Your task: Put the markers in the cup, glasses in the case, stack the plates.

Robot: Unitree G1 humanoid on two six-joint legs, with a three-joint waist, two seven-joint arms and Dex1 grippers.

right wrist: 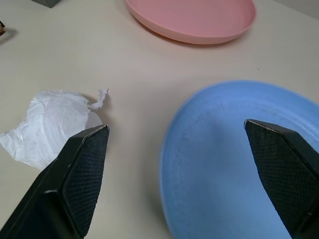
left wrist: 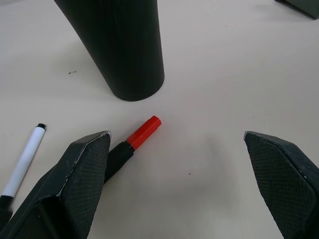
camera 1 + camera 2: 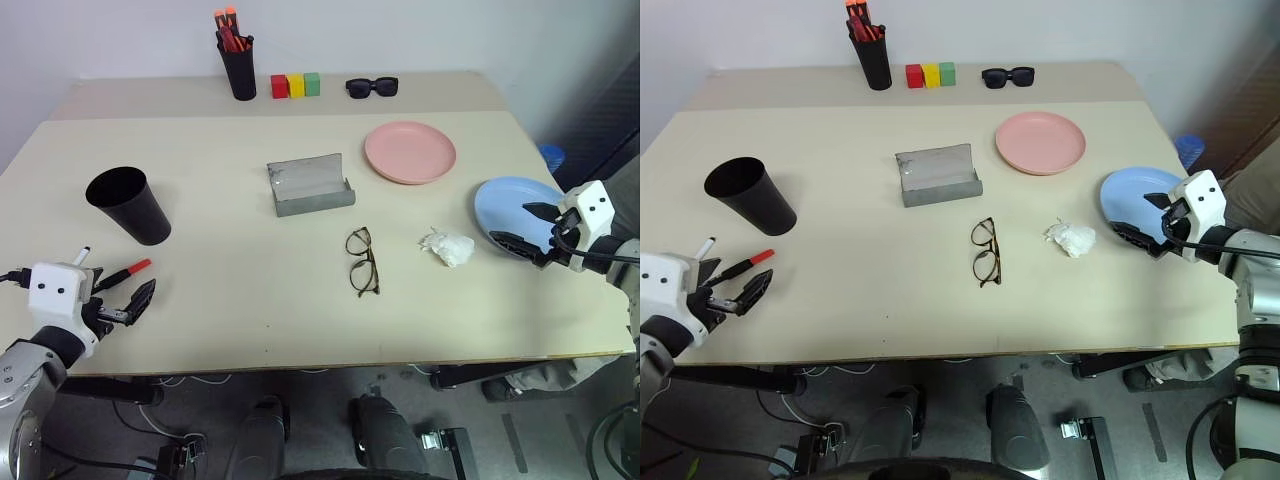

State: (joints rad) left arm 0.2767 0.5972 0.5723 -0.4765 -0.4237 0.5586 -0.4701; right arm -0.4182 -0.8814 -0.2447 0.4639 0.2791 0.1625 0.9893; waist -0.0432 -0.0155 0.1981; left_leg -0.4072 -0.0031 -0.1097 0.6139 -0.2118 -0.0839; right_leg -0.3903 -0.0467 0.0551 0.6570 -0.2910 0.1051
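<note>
The wide black cup (image 3: pixel 128 204) stands upright at the table's left. Just in front of it lie the red-capped marker (image 2: pixel 144 132) and the white-tipped marker (image 2: pixel 25 157). My left gripper (image 3: pixel 128 303) hovers open right in front of them, and the red-capped marker's body runs under one finger. The brown-framed glasses (image 3: pixel 363 261) lie folded at mid-table, in front of the open grey case (image 3: pixel 310 186). The pink plate (image 3: pixel 410 152) sits at back right. My right gripper (image 3: pixel 520 227) is open over the near rim of the blue plate (image 1: pixel 239 164).
A crumpled white tissue (image 3: pixel 447 245) lies between the glasses and the blue plate. Along the back edge stand a pen holder (image 3: pixel 238 62) with orange-red pens, three coloured blocks (image 3: pixel 295 85) and black sunglasses (image 3: pixel 372 87). The blue plate sits near the table's right edge.
</note>
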